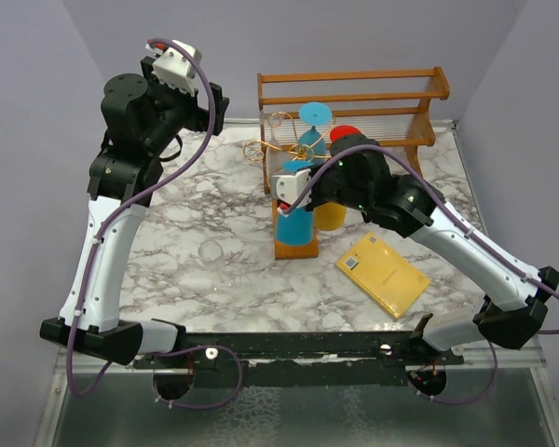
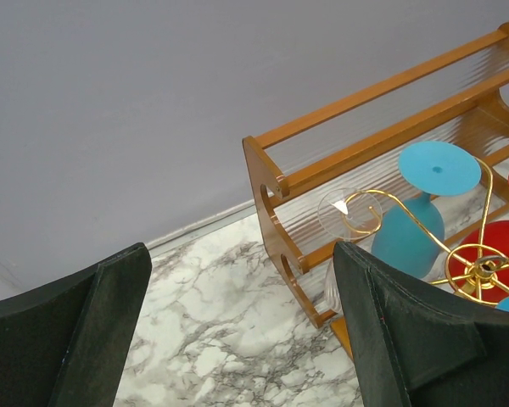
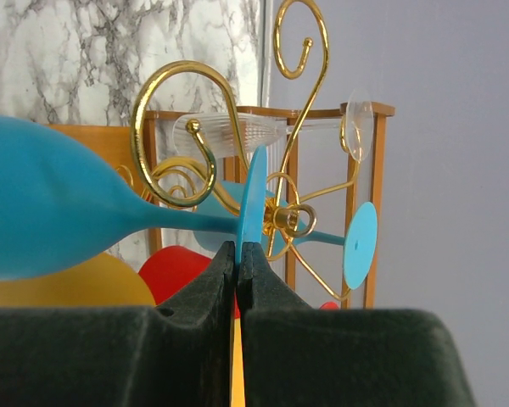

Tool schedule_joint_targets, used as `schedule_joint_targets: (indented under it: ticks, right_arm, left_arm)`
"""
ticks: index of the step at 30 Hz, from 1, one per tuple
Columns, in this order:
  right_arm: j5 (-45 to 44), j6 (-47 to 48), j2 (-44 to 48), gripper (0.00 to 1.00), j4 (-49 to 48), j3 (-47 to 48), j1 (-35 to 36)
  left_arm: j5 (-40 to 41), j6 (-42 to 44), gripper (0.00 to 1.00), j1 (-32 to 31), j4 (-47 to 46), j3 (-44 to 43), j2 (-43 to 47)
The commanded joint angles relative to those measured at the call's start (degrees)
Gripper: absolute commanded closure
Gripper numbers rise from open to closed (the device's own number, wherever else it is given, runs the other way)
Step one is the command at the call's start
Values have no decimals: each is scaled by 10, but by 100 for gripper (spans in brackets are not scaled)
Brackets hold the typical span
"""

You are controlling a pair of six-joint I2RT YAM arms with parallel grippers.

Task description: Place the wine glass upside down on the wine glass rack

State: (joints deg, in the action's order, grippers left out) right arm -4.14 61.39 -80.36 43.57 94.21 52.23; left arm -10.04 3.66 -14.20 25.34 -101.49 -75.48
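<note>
Reaching in from the lower right, the right arm crosses the marble table (image 1: 186, 214) toward the middle, elbow raised, forearm pointing at the wine glass rack (image 1: 278, 142). Its wrist sits over the rack's near end.

Right gripper (image 3: 239, 254): both fingers pressed flat together, with the thin rim of the blue wine glass (image 3: 51, 212) foot nipped at their tips. In the top view this glass is inverted, bowl low over the rack's orange-brown base, foot up under the wrist. In the wrist view the stem passes close by a gold scroll arm; cannot tell whether it rests on the wire.

Left arm: rises from the lower-left base along the table's left side, folds at the elbow in the far-left corner, wrist turned right toward the wooden slatted shelf (image 1: 354, 93). Left gripper (image 2: 240, 254): fingers spread wide, nothing between them, well apart from the rack.

Rack stands just in front of the shelf. Also on it:
- 1 second blue glass (image 1: 314, 130), foot up
- 1 red glass (image 1: 345, 135)
- 1 yellow glass (image 1: 331, 216)
- 1 clear glass on rack (image 2: 348, 214), hung from a scroll arm

1 loose clear glass (image 1: 212, 253) on the marble near the left arm; its attitude is unclear. 1 yellow book (image 1: 384, 275) lies flat beneath the right forearm.
</note>
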Motion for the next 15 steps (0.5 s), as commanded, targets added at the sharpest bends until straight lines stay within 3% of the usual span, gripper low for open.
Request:
schedule_joint_targets:
  ticks: [1,15]
  right_arm:
    - [-21,3,-5,99,-30,13,6]
    - [-9,-6,-15,99,-42,33,8]
  left_arm:
    - [-14,6,9,3,-16,6,6]
    - [-18,8,9,3,-15,9,9]
